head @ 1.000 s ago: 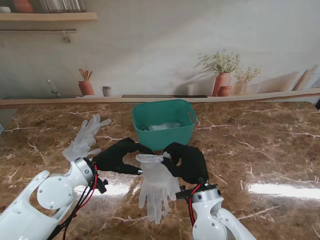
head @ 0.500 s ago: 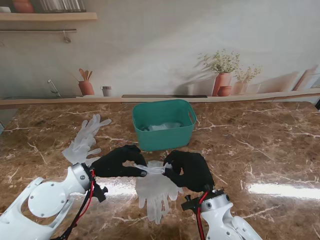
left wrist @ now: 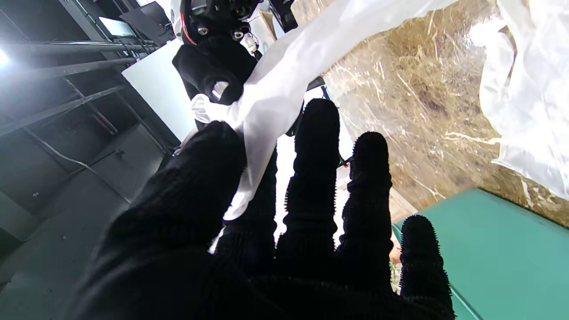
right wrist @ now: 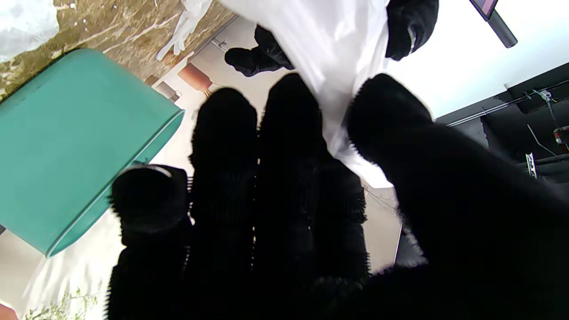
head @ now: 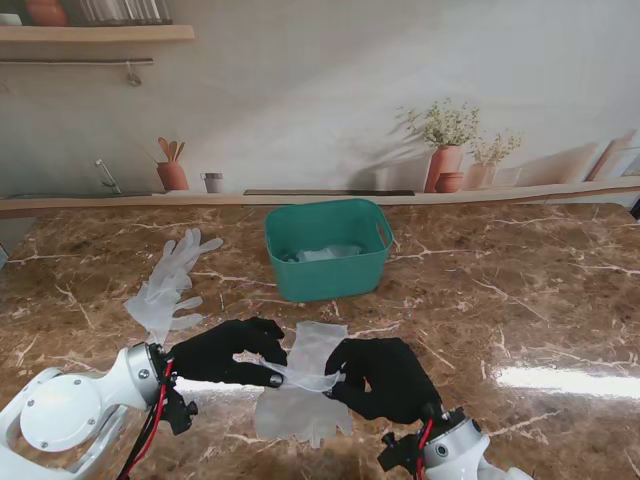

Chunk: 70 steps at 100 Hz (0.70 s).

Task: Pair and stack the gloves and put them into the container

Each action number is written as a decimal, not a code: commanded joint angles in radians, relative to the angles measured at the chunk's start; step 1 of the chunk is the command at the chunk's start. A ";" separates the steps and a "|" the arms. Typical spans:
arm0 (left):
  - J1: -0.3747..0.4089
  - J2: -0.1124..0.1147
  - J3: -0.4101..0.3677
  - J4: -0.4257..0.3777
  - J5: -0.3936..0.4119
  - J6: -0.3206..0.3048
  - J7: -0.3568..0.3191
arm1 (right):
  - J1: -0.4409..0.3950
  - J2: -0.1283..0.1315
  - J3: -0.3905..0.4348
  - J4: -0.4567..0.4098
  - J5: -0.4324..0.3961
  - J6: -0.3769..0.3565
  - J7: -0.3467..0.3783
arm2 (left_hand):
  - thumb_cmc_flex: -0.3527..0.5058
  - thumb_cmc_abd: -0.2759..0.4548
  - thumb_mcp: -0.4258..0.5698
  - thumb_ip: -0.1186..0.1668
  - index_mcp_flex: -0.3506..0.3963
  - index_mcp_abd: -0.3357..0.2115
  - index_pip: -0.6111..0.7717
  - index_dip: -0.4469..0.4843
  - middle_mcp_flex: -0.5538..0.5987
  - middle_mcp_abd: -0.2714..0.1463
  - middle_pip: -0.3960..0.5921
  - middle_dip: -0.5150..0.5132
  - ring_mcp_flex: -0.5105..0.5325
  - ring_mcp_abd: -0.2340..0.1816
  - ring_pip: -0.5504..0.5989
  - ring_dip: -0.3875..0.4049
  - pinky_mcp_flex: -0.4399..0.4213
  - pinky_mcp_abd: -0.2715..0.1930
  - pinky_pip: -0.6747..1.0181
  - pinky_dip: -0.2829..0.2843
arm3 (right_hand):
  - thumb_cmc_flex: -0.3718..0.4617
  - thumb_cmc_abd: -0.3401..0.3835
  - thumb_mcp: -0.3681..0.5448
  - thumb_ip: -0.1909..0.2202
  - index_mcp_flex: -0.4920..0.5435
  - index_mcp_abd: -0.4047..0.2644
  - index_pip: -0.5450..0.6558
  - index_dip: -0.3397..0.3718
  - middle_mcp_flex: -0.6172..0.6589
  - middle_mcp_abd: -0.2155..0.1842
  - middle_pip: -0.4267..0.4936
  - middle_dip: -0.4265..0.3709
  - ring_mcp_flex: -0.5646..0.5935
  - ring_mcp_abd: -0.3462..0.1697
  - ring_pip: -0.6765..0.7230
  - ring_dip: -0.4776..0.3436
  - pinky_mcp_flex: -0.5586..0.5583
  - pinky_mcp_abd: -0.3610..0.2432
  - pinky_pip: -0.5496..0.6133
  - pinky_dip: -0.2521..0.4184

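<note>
Both hands pinch one white glove (head: 300, 385) between them near me, the left hand (head: 232, 352) and right hand (head: 378, 375) each closed on its cuff edge, the rest draped on the table (head: 520, 290). A second glove (head: 165, 285) lies far left; the green bin (head: 328, 248) stands beyond. The thin film looks limp, light and slippery, so gripping at the cuff edges seems safest

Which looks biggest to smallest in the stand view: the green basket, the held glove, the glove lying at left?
1. green basket
2. held glove, though it is nearer the camera, so unsure
3. glove lying at left
</note>
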 commanded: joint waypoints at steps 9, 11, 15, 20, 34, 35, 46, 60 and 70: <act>0.009 0.008 0.010 0.012 0.000 0.015 -0.016 | -0.012 0.009 0.004 -0.007 0.041 0.036 0.062 | -0.033 0.008 0.050 0.008 0.056 -0.008 0.006 0.005 0.056 0.009 -0.010 -0.009 0.035 0.015 0.021 0.012 -0.017 0.008 0.036 0.002 | 0.017 -0.019 0.002 -0.040 0.034 -0.003 0.030 -0.015 0.050 0.017 0.039 -0.011 0.054 -0.009 0.022 0.021 0.028 -0.002 0.063 -0.026; 0.008 0.008 0.012 0.015 0.000 0.018 -0.016 | -0.008 0.009 0.002 -0.004 0.046 0.047 0.067 | -0.033 0.007 0.050 0.008 0.057 -0.006 0.006 0.004 0.056 0.008 -0.010 -0.010 0.035 0.015 0.021 0.012 -0.017 0.009 0.037 0.002 | 0.018 -0.018 0.001 -0.039 0.035 -0.002 0.030 -0.018 0.050 0.017 0.042 -0.012 0.054 -0.009 0.025 0.022 0.031 -0.002 0.064 -0.027; 0.005 0.007 0.015 0.022 0.003 0.023 -0.016 | 0.002 0.010 -0.002 0.002 0.056 0.068 0.075 | -0.032 0.009 0.051 0.008 0.057 -0.005 0.006 0.003 0.058 0.010 -0.010 -0.011 0.035 0.016 0.022 0.013 -0.017 0.010 0.040 0.001 | 0.018 -0.015 0.001 -0.039 0.033 0.000 0.030 -0.021 0.050 0.017 0.044 -0.014 0.053 -0.009 0.027 0.022 0.032 -0.003 0.065 -0.029; 0.001 0.006 0.021 0.034 0.011 0.032 -0.013 | 0.020 0.010 -0.011 0.013 0.071 0.097 0.087 | -0.032 0.007 0.053 0.009 0.057 -0.001 0.007 0.002 0.059 0.013 -0.009 -0.012 0.034 0.019 0.023 0.013 -0.017 0.013 0.043 0.001 | 0.018 -0.014 0.001 -0.038 0.032 0.001 0.030 -0.023 0.050 0.018 0.046 -0.016 0.053 -0.008 0.028 0.022 0.032 -0.002 0.065 -0.030; -0.028 0.001 0.053 0.085 0.032 0.067 -0.001 | 0.080 0.010 -0.038 0.052 0.108 0.177 0.114 | -0.030 0.008 0.054 0.007 0.053 0.007 0.005 -0.003 0.052 0.018 -0.009 -0.014 0.025 0.022 0.023 0.015 -0.019 0.015 0.049 -0.001 | 0.017 -0.009 -0.002 -0.037 0.031 0.001 0.030 -0.033 0.048 0.014 0.052 -0.021 0.052 -0.007 0.029 0.021 0.030 -0.002 0.069 -0.035; -0.030 0.001 0.056 0.090 0.035 0.070 0.001 | 0.086 0.010 -0.041 0.056 0.109 0.184 0.115 | -0.030 0.008 0.054 0.007 0.052 0.007 0.005 -0.004 0.052 0.018 -0.009 -0.014 0.024 0.023 0.023 0.015 -0.019 0.015 0.049 -0.001 | 0.017 -0.009 -0.002 -0.037 0.030 0.000 0.030 -0.033 0.048 0.014 0.052 -0.022 0.052 -0.008 0.029 0.021 0.030 -0.002 0.069 -0.035; -0.054 -0.009 0.085 0.134 0.069 0.091 0.046 | 0.152 0.005 -0.071 0.105 0.135 0.248 0.120 | -0.019 0.014 0.042 0.005 0.047 0.012 0.005 -0.013 0.039 0.028 -0.007 -0.016 0.009 0.029 0.030 0.020 -0.021 0.016 0.056 -0.002 | 0.019 -0.004 -0.002 -0.035 0.027 0.002 0.029 -0.039 0.046 0.016 0.052 -0.025 0.051 -0.005 0.025 0.018 0.021 -0.002 0.068 -0.038; -0.088 -0.027 0.116 0.175 0.182 0.114 0.146 | 0.243 -0.003 -0.112 0.181 0.143 0.305 0.113 | -0.014 0.020 0.029 0.008 0.035 0.002 0.013 -0.016 0.025 0.027 0.004 -0.013 -0.006 0.030 0.038 0.026 -0.025 0.013 0.068 0.005 | 0.020 -0.001 -0.003 -0.033 0.026 -0.003 0.029 -0.045 0.043 0.016 0.050 -0.028 0.044 -0.003 0.021 0.017 0.010 -0.001 0.069 -0.040; -0.124 -0.040 0.147 0.207 0.264 0.135 0.219 | 0.306 -0.010 -0.143 0.244 0.129 0.330 0.089 | -0.016 0.019 0.027 0.009 0.029 -0.006 0.020 -0.014 0.015 0.025 0.015 -0.007 -0.011 0.034 0.052 0.035 -0.026 0.009 0.079 0.019 | 0.019 0.003 -0.002 -0.032 0.024 -0.005 0.029 -0.046 0.043 0.013 0.050 -0.027 0.036 -0.003 0.020 0.017 -0.003 -0.002 0.066 -0.041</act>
